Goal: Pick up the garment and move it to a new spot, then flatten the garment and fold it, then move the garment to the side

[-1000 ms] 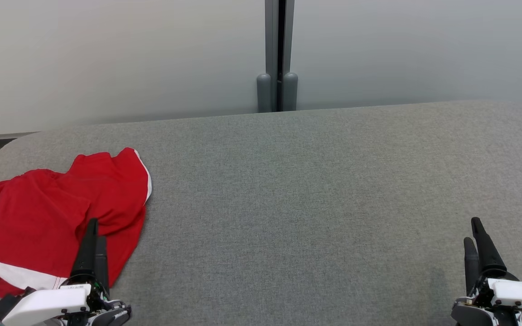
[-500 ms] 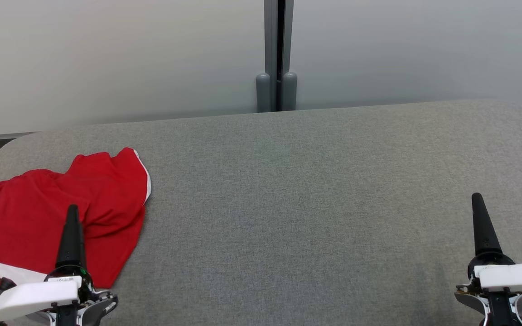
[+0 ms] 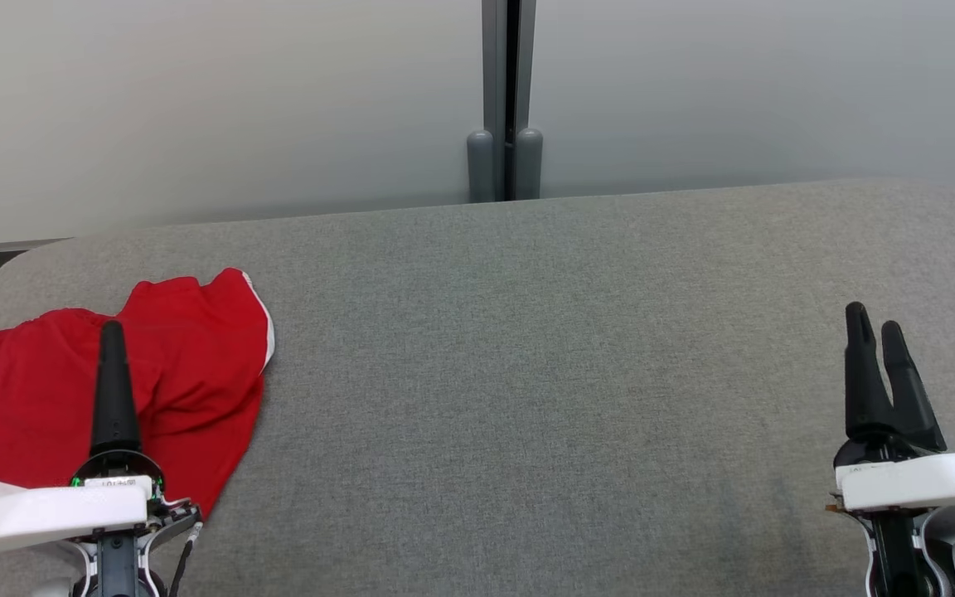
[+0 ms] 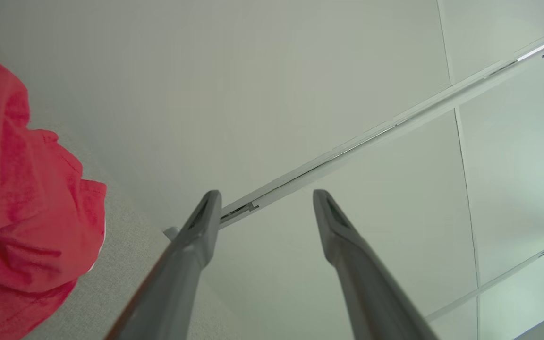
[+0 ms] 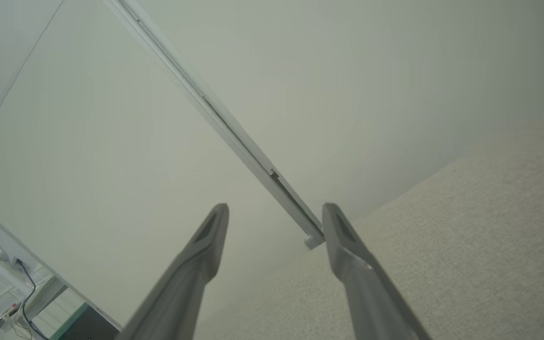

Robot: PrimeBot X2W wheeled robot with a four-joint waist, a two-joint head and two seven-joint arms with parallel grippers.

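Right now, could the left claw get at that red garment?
Probably yes: the left claw is open and close by the red garment on the grey surface, with nothing between them.

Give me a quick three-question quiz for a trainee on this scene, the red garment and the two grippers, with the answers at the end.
1. True or false: the red garment lies neatly folded in the middle of the grey padded surface.
2. Which gripper is nearer the garment? A) left gripper B) right gripper C) both equally near
3. Fill in: both grippers' jaws stand ____.
Key: 1 false, it lies crumpled at the robot's left end. 2 A. 3 open.
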